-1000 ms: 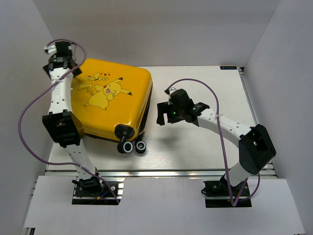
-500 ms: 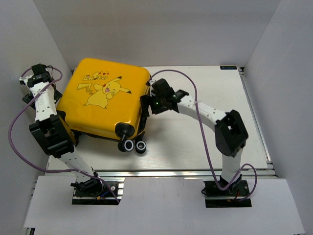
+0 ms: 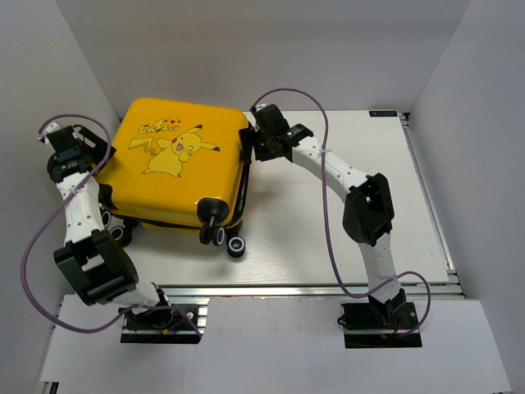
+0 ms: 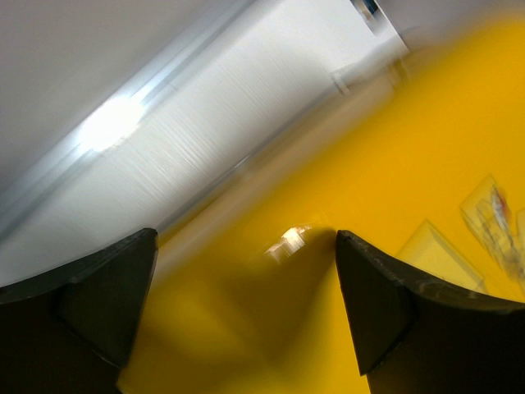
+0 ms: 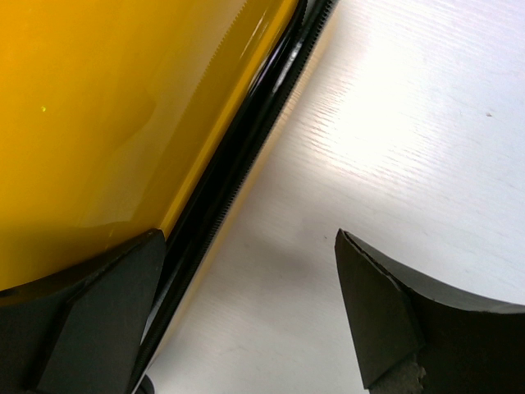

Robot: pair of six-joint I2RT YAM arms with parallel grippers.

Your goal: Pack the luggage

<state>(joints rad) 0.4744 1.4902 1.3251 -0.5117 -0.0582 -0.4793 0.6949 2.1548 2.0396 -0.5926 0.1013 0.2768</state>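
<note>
Two arms bracket the closed luggage at upper left of the surface, left gripper swung to its left edge, right gripper newly reached to its upper-right corner, likely squaring or zipping; left wrist view, jaws apart over yellow shell; right wrist view, jaws apart beside the black zip seam.

We see a white ribbed table filling mid-frame; the closed yellow luggage lies flat on it at upper left, wheels toward the bottom edge.
</note>
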